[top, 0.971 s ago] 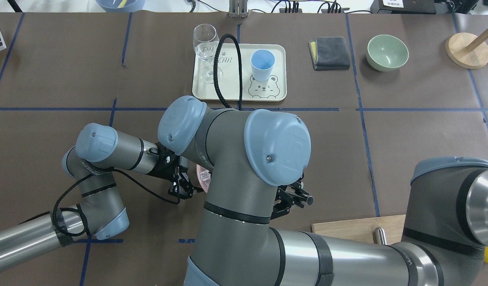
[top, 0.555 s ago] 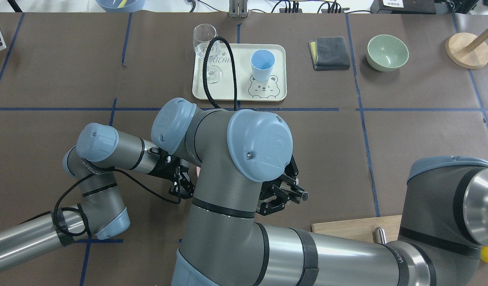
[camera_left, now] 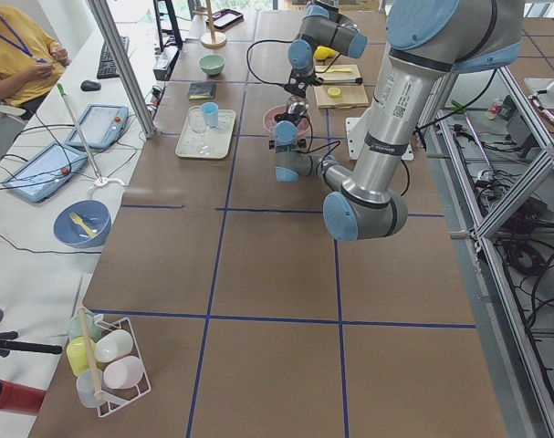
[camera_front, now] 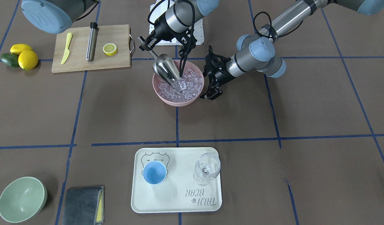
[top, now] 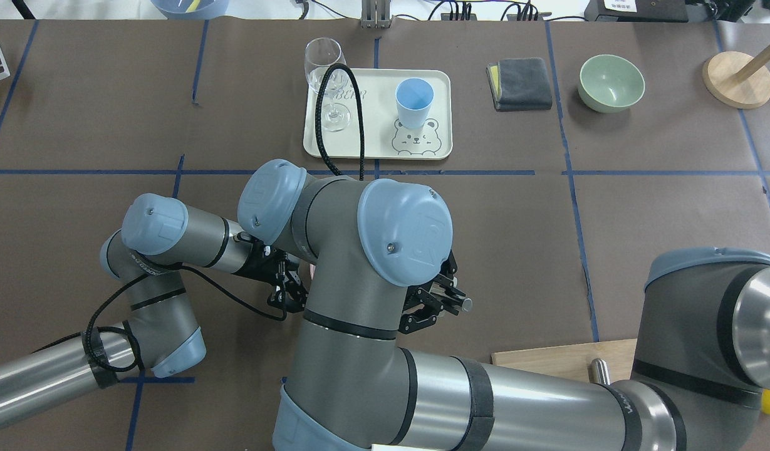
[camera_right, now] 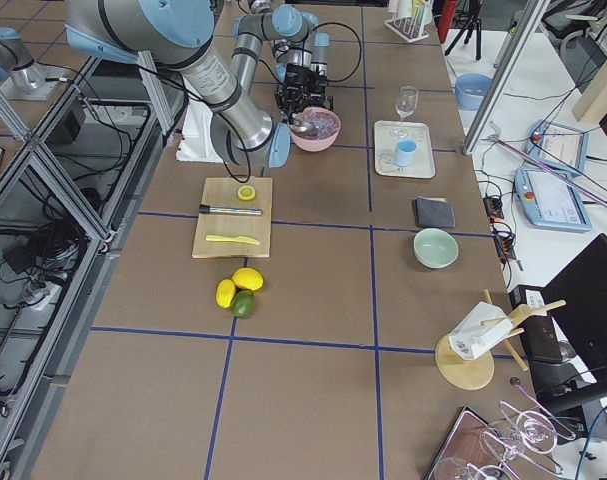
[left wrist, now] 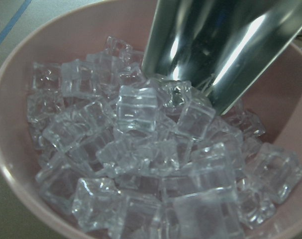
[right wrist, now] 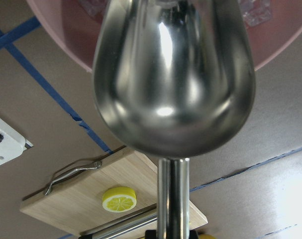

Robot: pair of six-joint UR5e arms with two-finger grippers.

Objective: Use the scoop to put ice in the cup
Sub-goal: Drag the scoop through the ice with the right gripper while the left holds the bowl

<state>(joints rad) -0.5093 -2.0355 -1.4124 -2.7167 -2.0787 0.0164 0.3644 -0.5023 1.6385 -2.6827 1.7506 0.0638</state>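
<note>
My right gripper (camera_front: 144,46) is shut on the thin handle of the steel scoop (camera_front: 165,70). The scoop tilts down, its mouth pushed into the ice (camera_front: 187,82) in a pink bowl (camera_front: 176,102). The right wrist view shows the back of the scoop (right wrist: 173,74). The left wrist view shows the scoop (left wrist: 215,45) resting on the clear ice cubes (left wrist: 141,164). My left gripper (camera_front: 210,93) sits beside the bowl's rim, looks open and holds nothing. The light-blue cup (camera_front: 154,173) stands empty on a cream tray (camera_front: 176,200), far from both grippers.
A clear wine glass (camera_front: 206,168) stands on the tray beside the cup. A wooden board (camera_front: 79,62) carries a lemon half, a yellow knife and a steel cylinder (camera_front: 92,40). A green bowl (camera_front: 21,198) and a grey cloth (camera_front: 82,204) lie past the tray.
My right arm has moved only a little and lowered the scoop slightly. The left arm has not moved.
</note>
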